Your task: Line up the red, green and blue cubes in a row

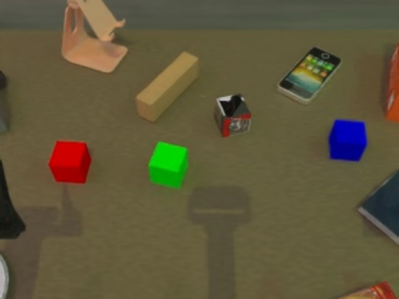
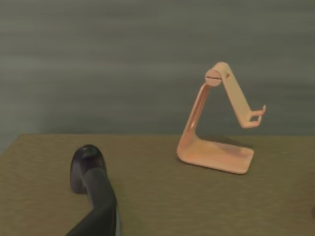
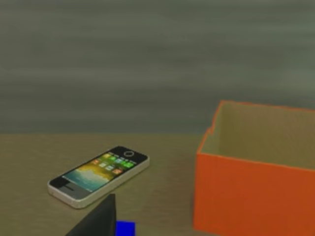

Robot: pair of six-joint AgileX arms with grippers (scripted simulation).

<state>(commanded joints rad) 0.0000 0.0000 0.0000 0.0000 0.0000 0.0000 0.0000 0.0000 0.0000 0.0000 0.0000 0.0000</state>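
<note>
Blue cube (image 1: 347, 139) right, apart from green cube (image 1: 168, 164).

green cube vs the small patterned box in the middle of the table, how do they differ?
The green cube is one plain matte colour; the patterned box is red, black and white with printed faces. The green cube looks larger than the patterned box. The cube sits nearer the table's front, beside the red cube; the box lies farther back, by the tan wooden block. Both rest on the table untouched, with no gripper near.
</note>
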